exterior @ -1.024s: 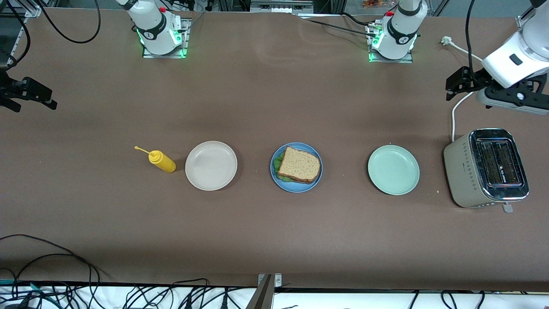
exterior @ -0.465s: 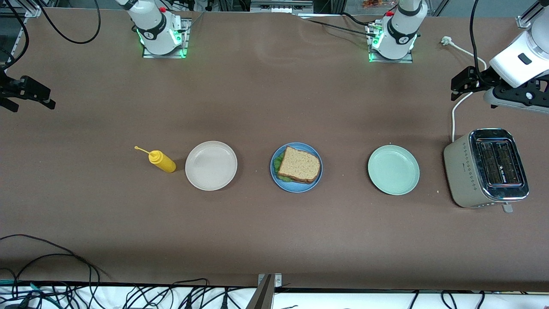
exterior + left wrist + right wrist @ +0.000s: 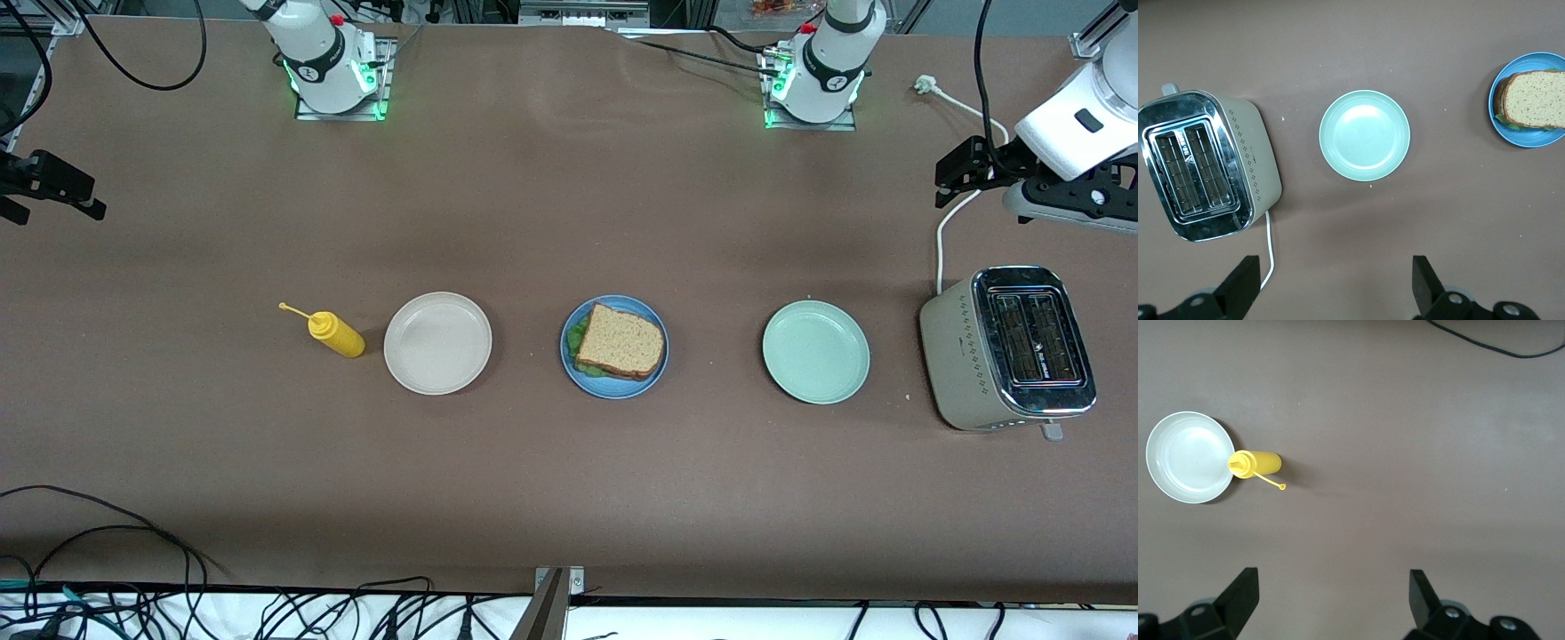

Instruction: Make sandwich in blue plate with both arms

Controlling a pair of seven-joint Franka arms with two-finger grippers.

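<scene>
sandwich [image 3: 621, 341] – assembled on blue plate [image 3: 656, 373], mid-desk | handling: judged soft, light, layers prone to shifting – to be taken at crust edges | left gripper [image 3: 953, 173] over toaster [image 3: 1006, 348] end, jaws open, nothing held | right gripper [image 3: 55, 187] over opposite end, jaws open

You get even, diffuse overhead light on the matte brown counter [image 3: 569, 498], with only soft, short shadows hugging the blue plate [image 3: 653, 380]. Glare shows on the chrome top of the toaster [image 3: 1031, 338], well toward the left arm's end from that plate. All views look sharp, without visible edge distortion.
</scene>
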